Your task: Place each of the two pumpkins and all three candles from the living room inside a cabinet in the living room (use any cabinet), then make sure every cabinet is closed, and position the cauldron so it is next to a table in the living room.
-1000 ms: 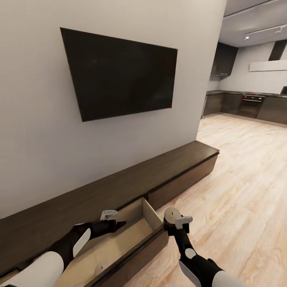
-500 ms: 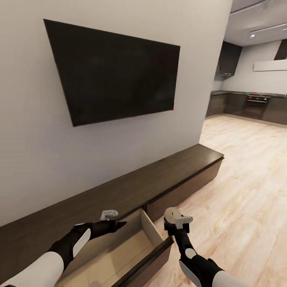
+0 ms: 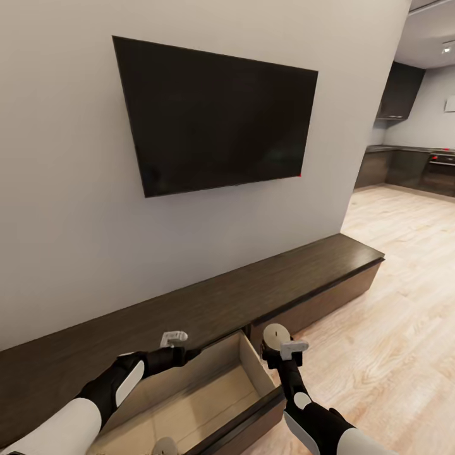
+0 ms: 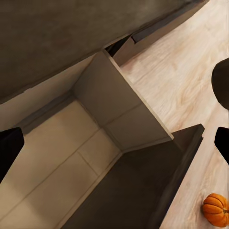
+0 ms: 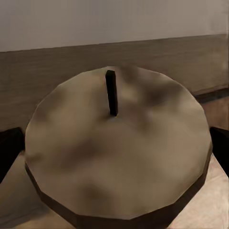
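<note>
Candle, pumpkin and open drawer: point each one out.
candle [image 5: 119,148], right wrist view, flat top face.
pumpkin [image 4: 215,210], left wrist view, ribbed orange side.
drawer [image 3: 196,411], head view, pale inside bottom.

No readable text, labels or numbers anywhere.

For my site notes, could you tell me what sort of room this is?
Probably a living room: a wall-mounted television above a long low cabinet, with wood flooring leading to a kitchen.

The open cabinet [image 3: 208,303] drawer [image 3: 189,404] is running off the head view's bottom edge. A pumpkin [image 4: 217,210] is sitting partly cropped at the left wrist view's lower right corner.
</note>
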Motion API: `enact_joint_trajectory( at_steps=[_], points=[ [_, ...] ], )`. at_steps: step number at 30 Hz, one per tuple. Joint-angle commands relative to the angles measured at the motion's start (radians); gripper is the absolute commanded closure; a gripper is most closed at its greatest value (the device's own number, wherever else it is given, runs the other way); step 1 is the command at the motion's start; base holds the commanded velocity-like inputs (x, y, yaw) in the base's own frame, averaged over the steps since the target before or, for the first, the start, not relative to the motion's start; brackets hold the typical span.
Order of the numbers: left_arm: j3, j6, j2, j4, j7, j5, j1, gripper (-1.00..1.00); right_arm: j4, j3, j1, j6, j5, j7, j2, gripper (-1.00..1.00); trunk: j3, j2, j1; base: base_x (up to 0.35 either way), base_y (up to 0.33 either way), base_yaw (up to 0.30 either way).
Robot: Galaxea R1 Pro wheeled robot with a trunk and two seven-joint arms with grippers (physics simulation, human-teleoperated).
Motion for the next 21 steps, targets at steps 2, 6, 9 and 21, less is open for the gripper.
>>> enact_joint_trajectory(
  at_steps=[2,6,9,21],
  points=[
    [0.001,0.001,-0.003,-0.003,0.000,0.001,-0.001,-1.00,-0.001,0.002,0.001,-0.004,0.002,-0.015,0.000,1.00,0.000,0.000,0.000,0.000,0.000,0.002],
    [0.002,0.004,-0.004,-0.034,0.000,0.004,-0.001,-1.00,-0.007,0.003,0.001,-0.004,0.010,-0.017,0.000,1.00,0.000,0.000,0.000,0.000,0.000,0.000],
    [0.004,0.010,-0.015,-0.086,0.001,0.005,-0.001,-1.00,-0.042,0.004,0.001,0.001,0.047,-0.019,-0.003,1.00,0.000,0.000,0.000,0.000,0.000,0.000],
    [0.013,0.015,-0.060,-0.126,0.002,0.007,-0.005,-1.00,-0.124,0.013,0.001,0.006,0.062,-0.028,-0.022,1.00,0.000,0.000,0.000,0.000,0.000,0.000]
  ],
)
